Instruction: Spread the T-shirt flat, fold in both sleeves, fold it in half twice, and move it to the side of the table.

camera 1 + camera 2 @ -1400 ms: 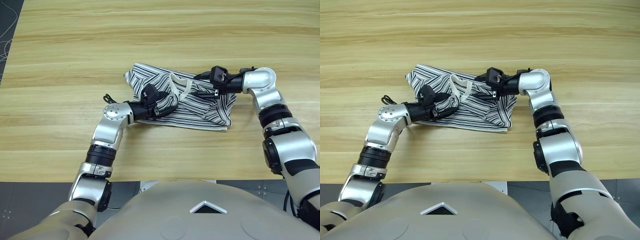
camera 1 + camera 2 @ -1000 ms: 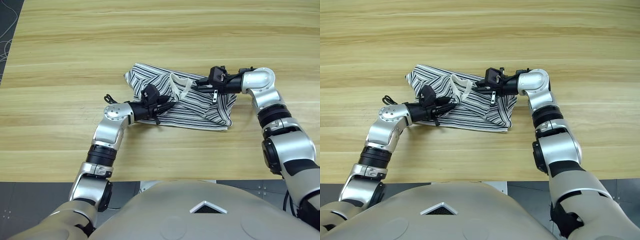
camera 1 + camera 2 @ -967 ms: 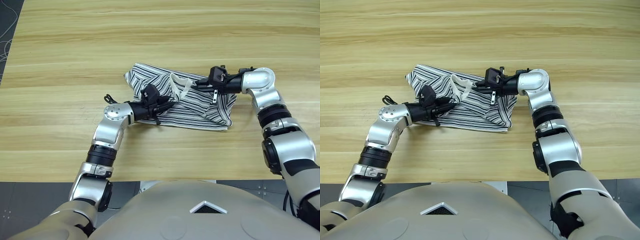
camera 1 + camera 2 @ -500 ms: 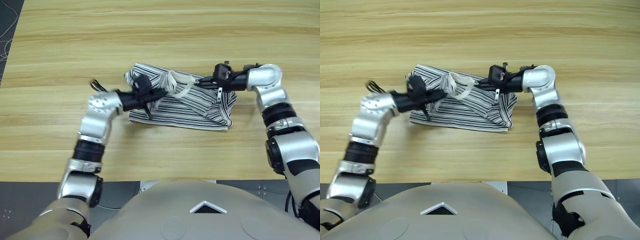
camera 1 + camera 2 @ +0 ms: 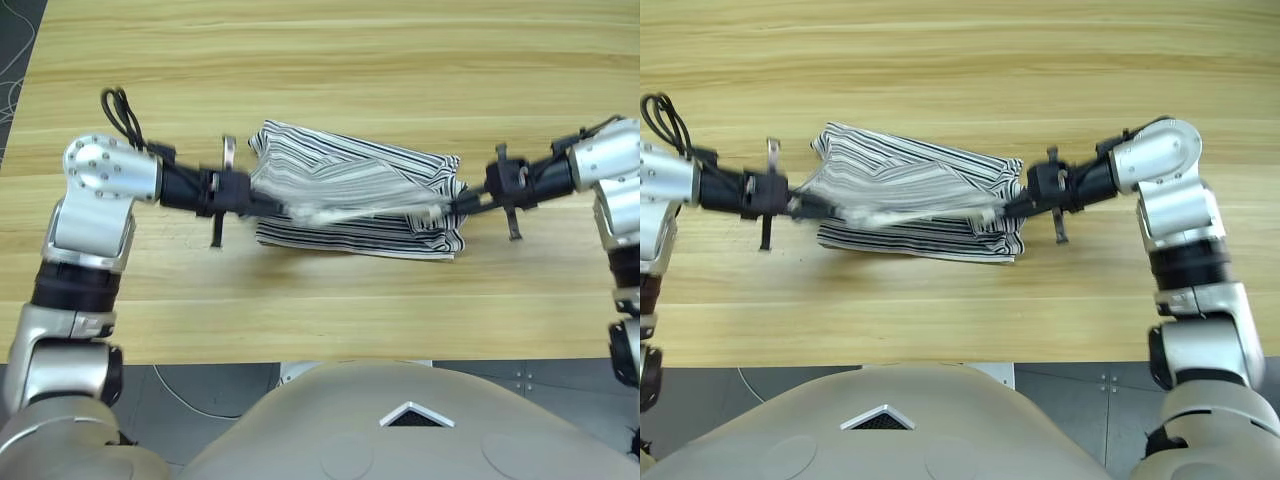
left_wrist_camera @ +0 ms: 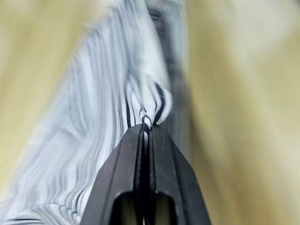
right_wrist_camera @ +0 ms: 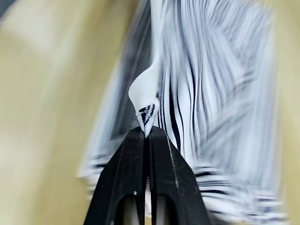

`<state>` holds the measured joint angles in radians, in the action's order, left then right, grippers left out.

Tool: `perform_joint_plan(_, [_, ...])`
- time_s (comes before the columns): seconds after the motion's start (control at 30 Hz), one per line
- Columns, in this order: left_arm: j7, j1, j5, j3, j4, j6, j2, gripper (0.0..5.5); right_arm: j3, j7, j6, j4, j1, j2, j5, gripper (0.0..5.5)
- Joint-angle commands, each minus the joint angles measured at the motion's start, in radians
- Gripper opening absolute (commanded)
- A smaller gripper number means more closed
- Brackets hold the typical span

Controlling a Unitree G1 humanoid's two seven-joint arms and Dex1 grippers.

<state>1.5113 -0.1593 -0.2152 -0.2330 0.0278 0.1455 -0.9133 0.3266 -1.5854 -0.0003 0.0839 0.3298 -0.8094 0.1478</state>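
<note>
Striped T-shirt (image 5: 345, 175), likely limp and light; left gripper (image 5: 264, 204) and right gripper (image 5: 462, 204) each clamp fabric at its opposite edges.

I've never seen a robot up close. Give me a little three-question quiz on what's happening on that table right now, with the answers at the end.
1. True or false: the left gripper and the right gripper each have their fingers shut on the T-shirt.
2. Where is the T-shirt? A) on the table, well in from its edges; B) hanging over the near edge; C) on the floor.
3. Fill in: the T-shirt's pattern is black and white ____.
Key: 1 true; 2 A; 3 stripes.
</note>
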Motion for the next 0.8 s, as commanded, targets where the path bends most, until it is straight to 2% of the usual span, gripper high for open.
perform_joint_plan(0.03, [0.103, 0.182, -0.28, -0.017, 0.286, 0.042, -0.26, 0.11, 0.121, -0.029, 0.18, -0.32, -0.077, -0.296, 0.196, 0.1])
perform_joint_plan(0.1, [0.103, 0.219, -0.515, 0.008, 0.411, 0.014, -0.366, 0.11, 0.129, -0.029, 0.267, -0.428, -0.063, -0.383, 0.349, 0.1])
perform_joint_plan(0.17, [0.103, 0.211, -0.662, 0.022, 0.451, -0.027, -0.42, 0.11, 0.123, -0.029, 0.329, -0.484, -0.032, -0.437, 0.495, 0.1])
perform_joint_plan(0.23, [0.103, 0.181, -0.696, 0.017, 0.436, -0.05, -0.42, 0.11, 0.115, -0.029, 0.368, -0.497, -0.001, -0.452, 0.57, 0.1])
perform_joint_plan(0.33, [0.076, 0.08, -0.538, 0.004, 0.324, -0.072, -0.302, 0.11, 0.1, -0.005, 0.313, -0.397, 0.04, -0.344, 0.439, 0.1])
perform_joint_plan(0.43, [-0.089, -0.1, -0.235, -0.041, 0.125, -0.044, -0.148, 0.11, 0.107, 0.203, 0.112, -0.194, 0.141, -0.162, 0.166, 0.1])
perform_joint_plan(0.53, [-0.412, -0.327, 0.217, -0.085, -0.177, 0.141, -0.008, 0.11, 0.171, 0.546, -0.239, 0.107, 0.309, 0.008, -0.241, 0.1])
perform_joint_plan(0.6, [-0.613, -0.439, 0.445, -0.137, -0.361, 0.211, 0.031, 0.11, 0.265, 0.809, -0.448, 0.304, 0.428, 0.078, -0.518, 0.1])
perform_joint_plan(0.67, [-0.761, -0.506, 0.597, -0.188, -0.503, 0.246, 0.053, 0.11, 0.392, 1.082, -0.545, 0.467, 0.552, 0.135, -0.784, 0.1])
perform_joint_plan(0.73, [-0.894, -0.558, 0.722, -0.241, -0.633, 0.263, 0.073, 0.11, 0.552, 1.357, -0.544, 0.621, 0.673, 0.205, -1.043, 0.1])
perform_joint_plan(0.8, [-1.025, -0.602, 0.846, -0.328, -0.805, 0.264, 0.121, 0.11, 0.715, 1.579, -0.504, 0.805, 0.763, 0.329, -1.23, 0.1])
